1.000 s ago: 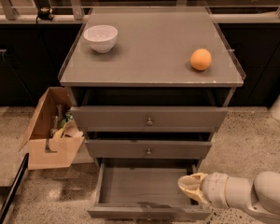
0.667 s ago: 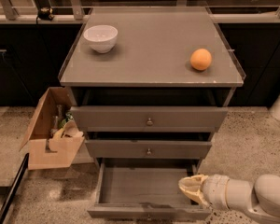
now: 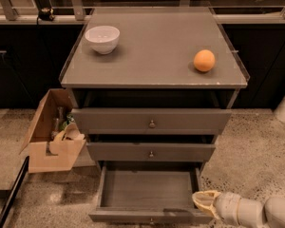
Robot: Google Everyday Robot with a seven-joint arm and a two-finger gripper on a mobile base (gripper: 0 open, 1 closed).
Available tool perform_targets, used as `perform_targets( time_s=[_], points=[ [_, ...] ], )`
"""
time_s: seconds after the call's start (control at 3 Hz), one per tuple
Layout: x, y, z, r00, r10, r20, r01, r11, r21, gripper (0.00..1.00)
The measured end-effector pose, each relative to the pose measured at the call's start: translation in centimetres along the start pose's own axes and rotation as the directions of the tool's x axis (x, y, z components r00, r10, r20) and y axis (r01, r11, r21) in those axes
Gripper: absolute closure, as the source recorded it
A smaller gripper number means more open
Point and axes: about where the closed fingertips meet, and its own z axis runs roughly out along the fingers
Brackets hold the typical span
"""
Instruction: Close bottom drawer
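Observation:
The bottom drawer (image 3: 149, 190) of the grey-brown cabinet is pulled out wide, its inside bare; its front panel (image 3: 149, 216) lies along the lower edge of the view, with the knob just at the frame's bottom. The middle drawer (image 3: 151, 152) and the top drawer (image 3: 152, 120) are pushed in. My gripper (image 3: 203, 202), cream and white, comes in from the lower right and sits at the right front corner of the bottom drawer, close to or touching its front panel.
A white bowl (image 3: 102, 38) and an orange (image 3: 204, 60) rest on the cabinet top (image 3: 152, 56). An open cardboard box (image 3: 54, 132) with items stands on the floor left of the cabinet. A dark rod (image 3: 9, 196) lies at the lower left.
My gripper has shifted slightly down and to the right at the drawer's right front corner. The drawer looks as far out as before.

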Motion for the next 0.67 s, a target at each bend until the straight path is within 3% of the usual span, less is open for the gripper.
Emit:
perform_targets(
  time_s=[0.33,0.67],
  points=[
    [4.1,-1.0,0.8,0.998,0.036,0.044,-0.033,0.9965,-0.078,1.0],
    [8.2,-1.4,2.0,0.992,0.082,0.092,-0.064,0.9806,-0.185,1.0]
  ],
)
